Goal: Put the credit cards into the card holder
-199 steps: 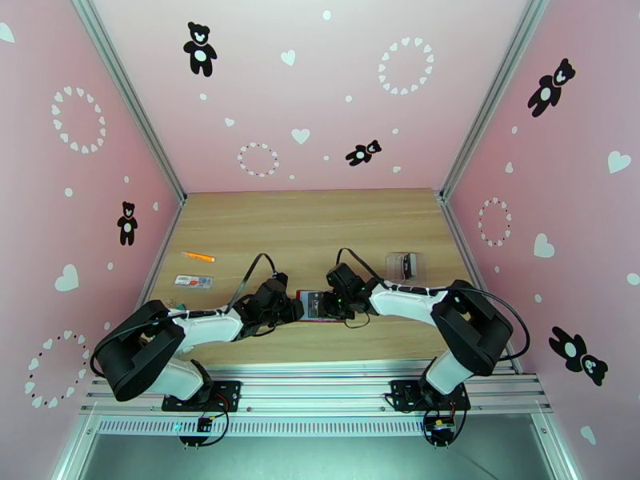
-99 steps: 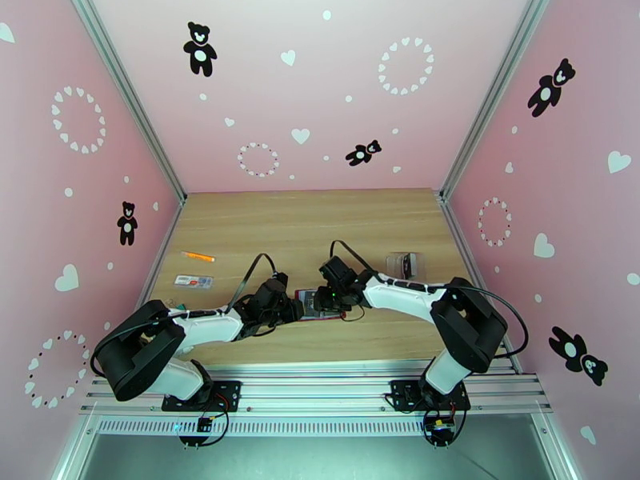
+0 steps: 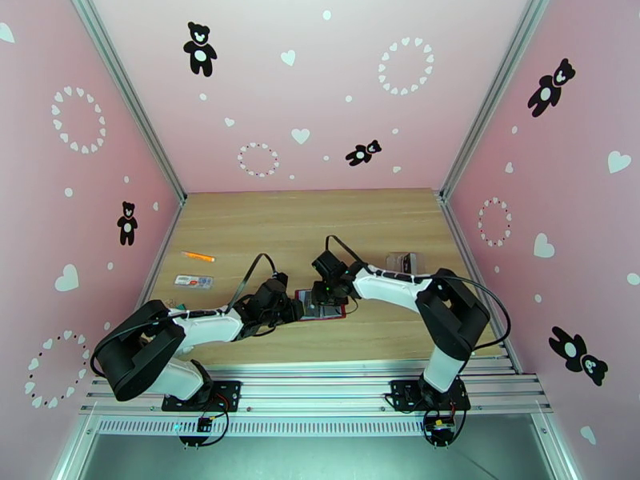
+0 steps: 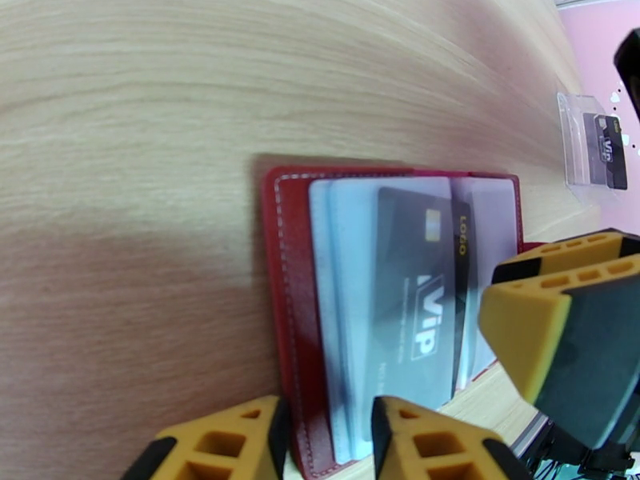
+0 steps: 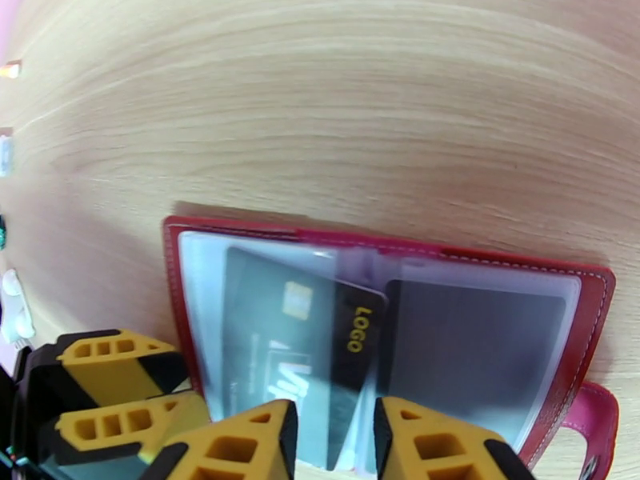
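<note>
Open card holder [image 5: 592, 290] shows cards [image 5: 272, 330] reading "ViP" and "LOGO"; both jaws part-open, grip unclear

I note the card holder [image 5: 232, 234] is dark red with pale stitching and grey-clear sleeves. The credit cards [image 4: 412, 306] are dark grey with white and gold lettering. The fingers [image 5: 240, 446] are yellow and black; the bench [image 3: 320, 218] is light woodgrain.

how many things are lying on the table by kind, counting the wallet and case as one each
card holder: 1
clear plastic case: 1
orange pen: 1
white-and-red strip: 1
small green item, too small to identify: 1
white item near the green one: 1
total: 6
</note>
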You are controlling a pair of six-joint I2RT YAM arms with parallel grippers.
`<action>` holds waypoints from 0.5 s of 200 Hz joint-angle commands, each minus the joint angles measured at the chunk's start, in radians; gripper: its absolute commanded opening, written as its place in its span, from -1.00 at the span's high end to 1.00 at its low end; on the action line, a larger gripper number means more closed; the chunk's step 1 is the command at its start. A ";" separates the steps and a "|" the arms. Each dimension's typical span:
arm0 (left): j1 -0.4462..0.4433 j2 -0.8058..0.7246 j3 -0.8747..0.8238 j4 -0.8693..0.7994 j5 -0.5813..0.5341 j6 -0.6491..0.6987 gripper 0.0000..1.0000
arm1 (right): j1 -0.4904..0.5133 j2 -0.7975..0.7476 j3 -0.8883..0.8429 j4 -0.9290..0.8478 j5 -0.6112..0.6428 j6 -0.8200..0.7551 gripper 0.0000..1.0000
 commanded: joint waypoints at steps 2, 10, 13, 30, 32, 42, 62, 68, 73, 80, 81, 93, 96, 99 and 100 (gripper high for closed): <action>-0.013 0.017 -0.017 -0.063 -0.012 -0.004 0.31 | -0.004 0.034 0.035 -0.026 0.005 -0.014 0.36; -0.014 0.019 -0.016 -0.063 -0.012 -0.003 0.31 | -0.005 0.039 0.036 -0.022 -0.002 -0.014 0.36; -0.014 0.019 -0.017 -0.063 -0.011 -0.003 0.31 | -0.004 0.041 0.038 -0.022 -0.004 -0.014 0.36; -0.014 0.021 -0.015 -0.063 -0.010 -0.001 0.31 | -0.004 0.049 0.045 -0.024 -0.007 -0.017 0.36; -0.014 0.021 -0.014 -0.063 -0.009 -0.001 0.31 | -0.004 0.049 0.046 -0.024 -0.007 -0.017 0.36; -0.014 0.023 -0.013 -0.064 -0.010 0.000 0.31 | -0.005 0.053 0.054 -0.029 -0.007 -0.019 0.37; -0.013 0.023 -0.011 -0.065 -0.010 0.001 0.31 | -0.004 0.061 0.057 -0.021 -0.023 -0.016 0.37; -0.012 0.022 -0.011 -0.066 -0.011 0.000 0.31 | -0.004 0.063 0.057 -0.018 -0.030 -0.016 0.37; -0.014 0.022 -0.010 -0.066 -0.011 0.000 0.31 | -0.004 0.065 0.059 -0.015 -0.035 -0.016 0.38; -0.013 0.023 -0.010 -0.066 -0.011 0.001 0.31 | -0.004 0.069 0.059 -0.011 -0.043 -0.015 0.38; -0.013 0.022 -0.009 -0.066 -0.011 0.001 0.31 | -0.004 0.070 0.059 -0.011 -0.045 -0.014 0.37; -0.013 0.025 -0.008 -0.070 -0.012 0.001 0.31 | -0.004 0.075 0.060 -0.004 -0.057 -0.014 0.38; -0.013 0.025 -0.006 -0.070 -0.012 0.002 0.31 | -0.005 0.074 0.061 -0.001 -0.061 -0.013 0.38; -0.013 0.025 -0.006 -0.070 -0.012 0.003 0.31 | -0.004 0.075 0.060 0.001 -0.064 -0.013 0.38; -0.012 0.025 -0.006 -0.069 -0.012 0.003 0.31 | -0.004 0.075 0.060 0.002 -0.066 -0.013 0.38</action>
